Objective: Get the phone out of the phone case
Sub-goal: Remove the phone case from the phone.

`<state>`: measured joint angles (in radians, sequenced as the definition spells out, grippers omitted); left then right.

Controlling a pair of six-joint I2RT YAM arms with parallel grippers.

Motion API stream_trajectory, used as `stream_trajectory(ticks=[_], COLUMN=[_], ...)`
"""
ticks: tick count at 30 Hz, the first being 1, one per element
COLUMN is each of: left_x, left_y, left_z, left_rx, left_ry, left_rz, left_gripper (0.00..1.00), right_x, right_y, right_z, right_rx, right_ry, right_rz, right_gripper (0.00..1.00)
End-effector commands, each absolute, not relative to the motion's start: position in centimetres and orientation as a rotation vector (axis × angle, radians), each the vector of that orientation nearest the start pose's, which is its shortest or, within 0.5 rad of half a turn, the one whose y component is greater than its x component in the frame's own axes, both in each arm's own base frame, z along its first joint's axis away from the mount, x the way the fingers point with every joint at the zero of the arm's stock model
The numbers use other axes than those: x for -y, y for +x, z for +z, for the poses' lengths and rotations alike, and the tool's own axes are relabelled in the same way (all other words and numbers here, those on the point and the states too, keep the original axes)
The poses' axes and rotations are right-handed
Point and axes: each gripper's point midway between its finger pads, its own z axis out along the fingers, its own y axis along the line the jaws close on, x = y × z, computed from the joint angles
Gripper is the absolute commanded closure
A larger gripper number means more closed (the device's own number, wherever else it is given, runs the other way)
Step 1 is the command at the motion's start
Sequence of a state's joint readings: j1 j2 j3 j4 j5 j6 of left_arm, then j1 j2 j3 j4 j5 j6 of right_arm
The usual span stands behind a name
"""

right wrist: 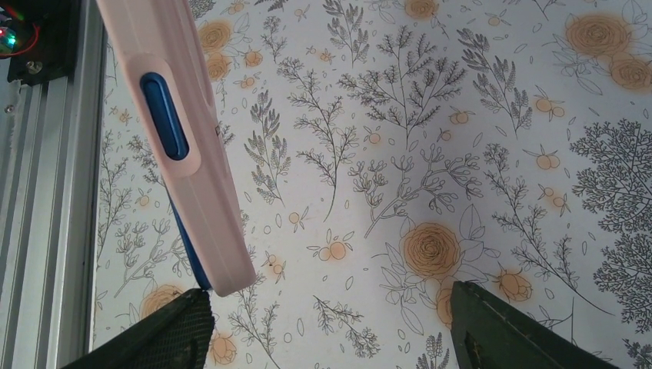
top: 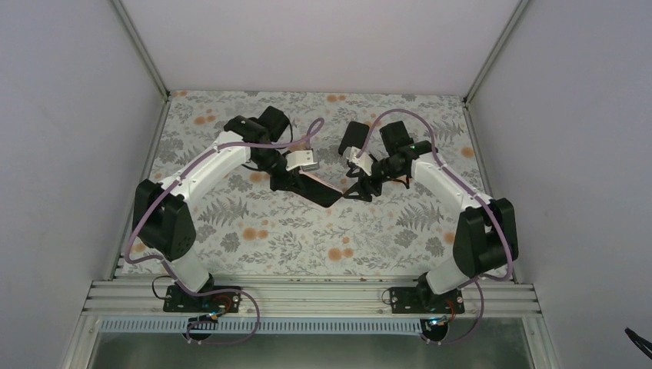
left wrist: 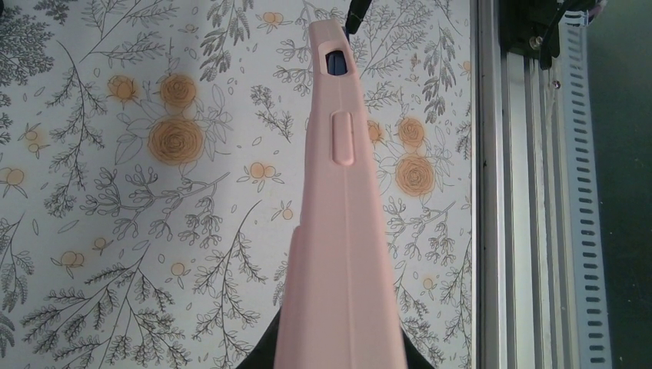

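A blue phone sits in a pink phone case [left wrist: 346, 231], held edge-on above the floral table. In the top view the cased phone [top: 319, 190] shows as a dark slab between the two grippers. My left gripper [left wrist: 338, 361] is shut on the case, its dark fingers showing on both sides of it. The phone's blue body shows through a cutout [left wrist: 336, 63]. In the right wrist view the case [right wrist: 184, 154] hangs at the left, with the blue phone [right wrist: 164, 115] in its slot. My right gripper [right wrist: 330, 330] is open; its left fingertip [right wrist: 165, 327] touches the case's lower corner.
The floral table mat [top: 307, 238] lies under both arms. The aluminium rail [top: 307, 296] runs along the near edge and shows in both wrist views [left wrist: 507, 192]. White walls close in the back and sides.
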<state>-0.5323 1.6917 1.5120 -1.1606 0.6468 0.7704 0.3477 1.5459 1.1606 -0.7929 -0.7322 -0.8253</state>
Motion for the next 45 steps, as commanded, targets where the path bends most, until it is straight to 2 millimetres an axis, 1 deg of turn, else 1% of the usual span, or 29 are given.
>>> stream_trajectory(ticks=[1, 14, 20, 26, 27, 31, 34, 39, 45], left_x=[27.9, 27.8, 27.8, 27.9, 27.9, 27.8, 27.6, 27.3, 27.5], left_y=[24.7, 24.3, 24.4, 24.8, 24.8, 24.9, 24.8, 24.9, 25.0], left_z=[20.5, 20.6, 20.5, 20.2, 20.2, 20.1, 20.0, 20.0, 20.0], left_rx=[-2.006, -2.000, -2.001, -2.007, -2.004, -2.008, -2.011, -2.011, -2.013], left_ry=[1.719, 1.733, 1.734, 1.731, 1.731, 1.736, 1.739, 1.733, 1.725], left_rz=[-0.930, -0.942, -0.933, -0.926, -0.920, -0.902, -0.890, -0.870, -0.885], left_gripper=[0.98, 0.98, 0.98, 0.98, 0.98, 0.98, 0.98, 0.98, 0.98], right_x=[-23.1, -23.1, -23.6, -23.9, -23.8, -23.2, -22.7, -22.4, -22.7], right_y=[28.8, 30.4, 30.6, 29.8, 29.6, 29.6, 29.2, 27.9, 27.4], right_z=[15.6, 14.8, 15.8, 16.6, 16.5, 16.1, 16.3, 16.0, 16.1], right_rx=[-1.940, -1.953, -1.934, -1.904, -1.900, -1.933, -1.935, -1.939, -1.927], right_ry=[-1.524, -1.527, -1.536, -1.564, -1.577, -1.575, -1.573, -1.597, -1.597], right_rz=[0.808, 0.754, 0.789, 0.838, 0.844, 0.784, 0.763, 0.792, 0.833], right_gripper=[0.25, 0.25, 0.25, 0.25, 0.26, 0.26, 0.26, 0.27, 0.28])
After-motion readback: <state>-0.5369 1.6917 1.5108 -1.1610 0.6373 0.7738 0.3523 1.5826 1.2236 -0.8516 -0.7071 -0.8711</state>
